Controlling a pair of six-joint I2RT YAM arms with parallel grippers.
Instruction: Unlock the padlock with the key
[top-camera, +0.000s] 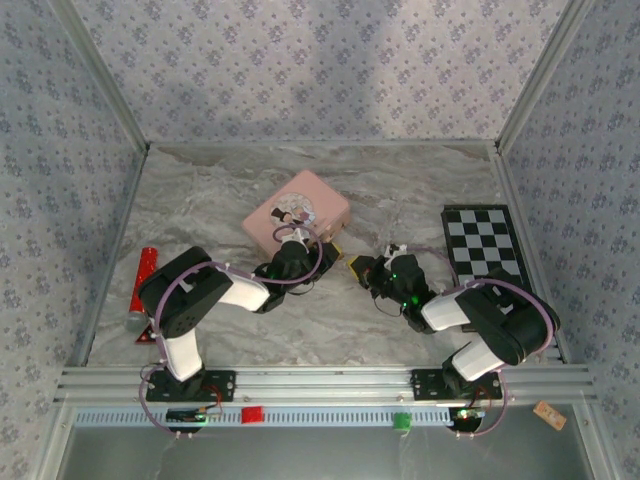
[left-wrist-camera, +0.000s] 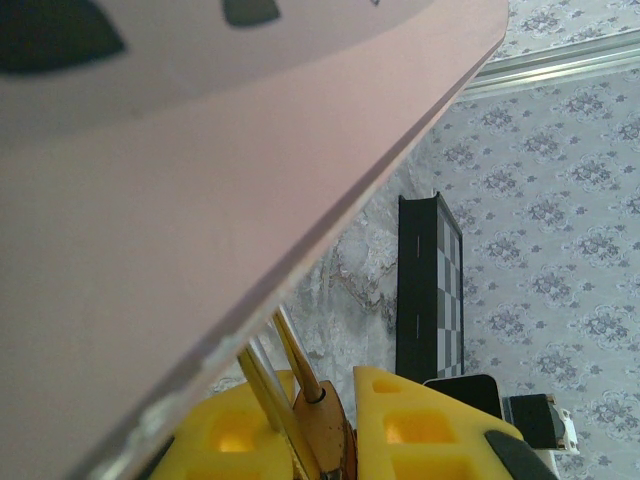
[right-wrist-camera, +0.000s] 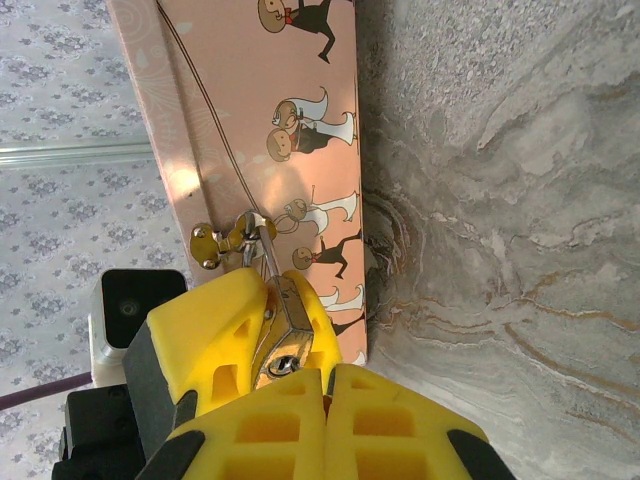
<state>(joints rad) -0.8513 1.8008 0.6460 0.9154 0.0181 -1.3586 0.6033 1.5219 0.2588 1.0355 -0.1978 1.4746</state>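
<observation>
One padlock (right-wrist-camera: 288, 318), one pink tin (top-camera: 320, 205) and two grippers, all crowded mid-table. The little brass padlock hangs at the tin's near right edge, and its thin silvery shackle (left-wrist-camera: 300, 365) runs up to the small hasp (right-wrist-camera: 222, 240) on the tin's side.

The left gripper (left-wrist-camera: 332, 410) comes in from the near left, its yellow fingers (left-wrist-camera: 420, 425) pinching the padlock's body. The right gripper (right-wrist-camera: 325, 385) meets it from the right, fingers pressed together. A small silvery bit (right-wrist-camera: 283, 365) pokes out at their tips against the lock, and I can't tell whether it's the key.

The tin looms over the lock. One checkered board (top-camera: 485, 245) lies to the right. One red tube (top-camera: 142, 285) lies far left on the marbled table (top-camera: 200, 200). On the near rail sit one red block (top-camera: 251, 414) and one green block (top-camera: 401, 421).
</observation>
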